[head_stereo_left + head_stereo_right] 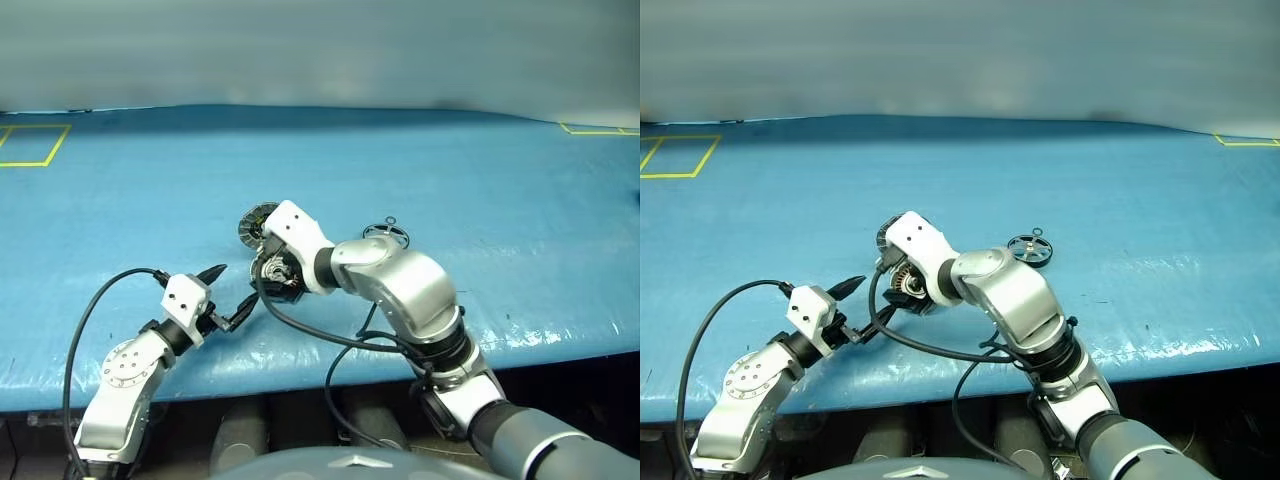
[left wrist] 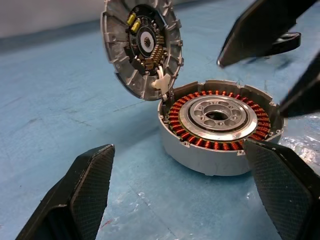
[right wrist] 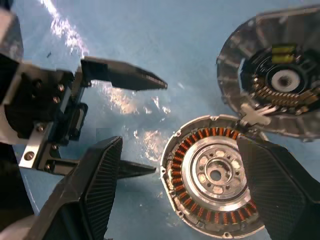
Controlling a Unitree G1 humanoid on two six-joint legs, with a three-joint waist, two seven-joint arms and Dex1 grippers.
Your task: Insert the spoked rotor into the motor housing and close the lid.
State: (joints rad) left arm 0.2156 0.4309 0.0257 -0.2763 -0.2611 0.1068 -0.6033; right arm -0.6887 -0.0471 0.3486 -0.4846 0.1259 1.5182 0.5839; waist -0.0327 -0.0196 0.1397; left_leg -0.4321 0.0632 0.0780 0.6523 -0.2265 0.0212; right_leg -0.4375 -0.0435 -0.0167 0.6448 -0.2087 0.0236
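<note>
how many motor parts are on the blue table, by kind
motor housing with coils: 1
lid, hinged open: 1
spoked rotor, lying apart: 1
total: 3

- One motor housing is counted, with one ring of copper-brown coils inside it.
- One lid is counted, joined to the housing by one hinge.
- One spoked rotor is seen on the blue table cover.
- Two grippers are counted: the left gripper and the right gripper, each with two black fingers.
- Two yellow marked outlines are seen on the cover, one at each far corner.
</note>
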